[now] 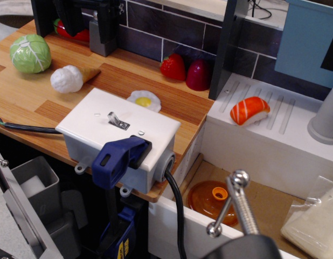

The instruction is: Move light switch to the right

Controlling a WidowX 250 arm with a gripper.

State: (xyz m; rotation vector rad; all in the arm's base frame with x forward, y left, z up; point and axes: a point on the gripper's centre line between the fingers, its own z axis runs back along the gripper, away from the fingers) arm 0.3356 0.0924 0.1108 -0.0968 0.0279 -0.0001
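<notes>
The light switch is a small silver-grey toggle lever sticking up from the top of a white plastic box. The lever leans toward the left and back. A black cable leaves the box at its front right corner. My gripper is black. It hangs at the top left over the back of the wooden counter, well behind the switch and apart from it. It holds nothing that I can see, and its jaw gap is not clear.
A blue clamp handle pins the box to the counter edge. A cabbage, an ice cream cone, a fried egg and a strawberry lie on the counter. Sushi sits on the white drainer, and a chrome faucet stands front right.
</notes>
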